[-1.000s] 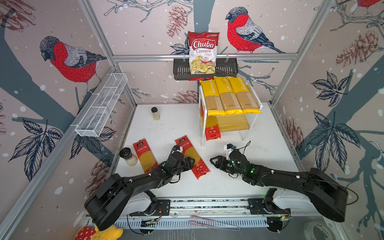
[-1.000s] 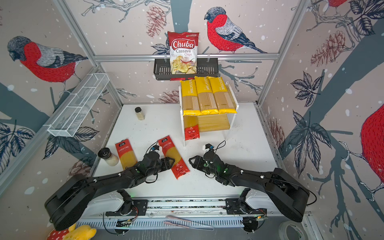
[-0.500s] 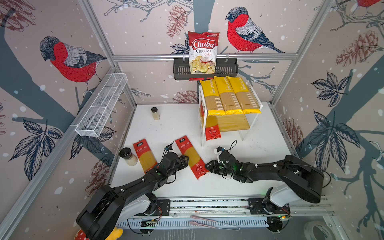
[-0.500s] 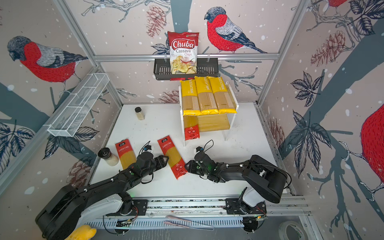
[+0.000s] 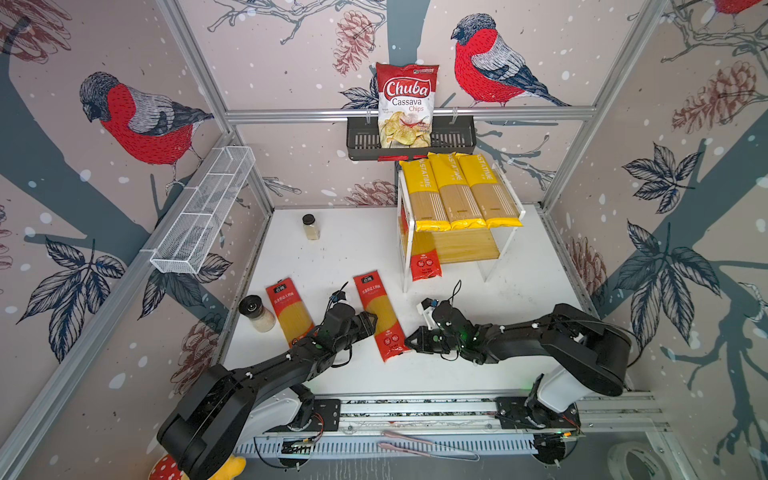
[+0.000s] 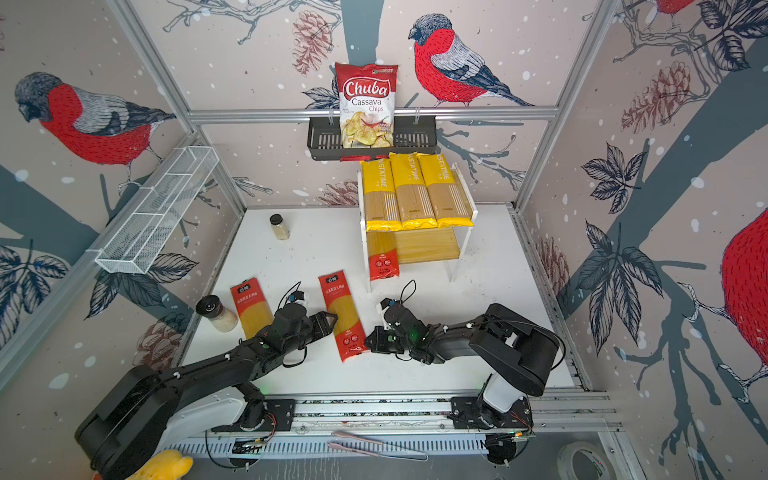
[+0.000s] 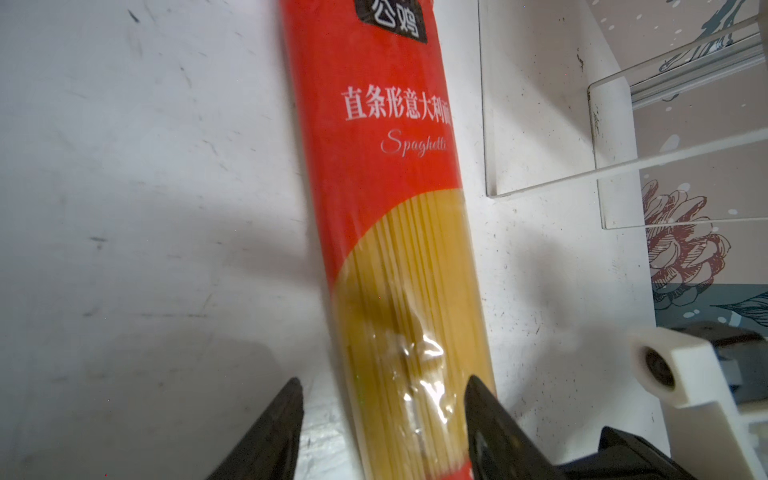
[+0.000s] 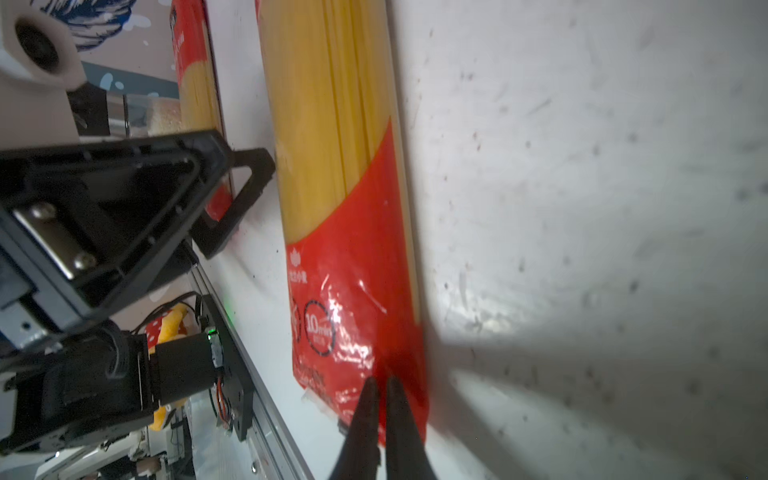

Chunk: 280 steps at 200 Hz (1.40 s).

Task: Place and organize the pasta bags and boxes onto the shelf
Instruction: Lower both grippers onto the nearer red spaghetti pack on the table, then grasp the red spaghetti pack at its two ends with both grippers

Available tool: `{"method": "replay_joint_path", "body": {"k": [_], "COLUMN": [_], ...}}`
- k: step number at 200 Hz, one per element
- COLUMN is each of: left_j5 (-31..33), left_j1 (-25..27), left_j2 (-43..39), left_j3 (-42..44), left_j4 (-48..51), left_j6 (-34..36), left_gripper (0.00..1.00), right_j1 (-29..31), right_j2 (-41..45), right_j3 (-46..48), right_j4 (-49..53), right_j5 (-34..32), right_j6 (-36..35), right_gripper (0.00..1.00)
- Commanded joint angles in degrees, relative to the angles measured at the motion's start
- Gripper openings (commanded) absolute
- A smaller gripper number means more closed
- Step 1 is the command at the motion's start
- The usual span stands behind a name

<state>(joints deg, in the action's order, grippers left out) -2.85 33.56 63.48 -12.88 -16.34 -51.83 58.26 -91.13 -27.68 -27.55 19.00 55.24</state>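
Four of six are stowed: three yellow packs [image 5: 456, 191] lie side by side on the top tier of the shelf [image 5: 469, 247], and one red pack [image 5: 424, 264] pokes out of its lower tier. On the worktop [image 5: 353, 249], your left claw [image 7: 382, 386] is spread astride the clear middle of the centre pack [image 5: 382, 316], while your right claw [image 8: 380, 384] is pressed together at its near red end. The last pack [image 5: 291, 311] lies just beside a black-lidded jar [image 5: 257, 313], likely crowding that pickup.
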Motion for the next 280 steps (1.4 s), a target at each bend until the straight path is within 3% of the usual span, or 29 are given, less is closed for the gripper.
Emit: {"method": "replay_joint_path", "body": {"k": [1,42,87,103,131,162,211,228,263,280], "left_j5": [0.30,-0.12,-5.88,-6.07,-4.58,-4.71,-5.06,-3.79,-2.38,-2.59], "left_j1": [-0.25,-0.34,-0.12,0.98,5.03,8.38,12.14,12.14,10.46,9.24], "left_j2": [-0.12,0.40,4.96,6.53,8.03,9.33,9.32,8.44,6.83,6.75], "left_j3": [-0.21,-0.51,-0.68,-0.15,-0.54,-0.13,-1.23,-0.59,-0.69,-1.00], "left_j4": [-0.69,-0.83,-4.13,-5.93,-7.39,-9.29,-8.08,-6.74,-5.39,-6.09], "left_j6": [1.38,1.13,1.68,0.80,-0.58,-2.64,-3.58,-3.80,-3.15,-2.63], "left_gripper": [0.61,0.61,0.60,0.59,0.57,0.54,0.52,0.52,0.53,0.53], "right_j1": [1.36,0.33,-0.60,-0.55,-0.49,-0.51,-0.75,-2.23,-6.89,-7.77], "right_j2": [1.32,4.79,0.72,-2.03,-4.93,-2.38,4.90,6.16,6.72,5.06], "right_j3": [0.05,-0.60,-3.28,-4.33,-4.78,-2.93,4.24,5.11,4.04,2.29], "right_j4": [2.49,3.69,2.78,1.97,-0.54,2.74,4.79,4.71,1.89,0.57], "right_j5": [3.31,-0.31,-5.60,-5.73,-2.15,0.11,2.86,2.16,0.15,-1.18], "right_j6": [-1.87,-1.33,1.11,0.88,0.52,-1.61,-1.34,-1.46,-1.03,-1.30], "right_gripper": [0.08,0.10,0.35,0.39,0.28,0.14,0.11,0.16,0.37,0.41]}}
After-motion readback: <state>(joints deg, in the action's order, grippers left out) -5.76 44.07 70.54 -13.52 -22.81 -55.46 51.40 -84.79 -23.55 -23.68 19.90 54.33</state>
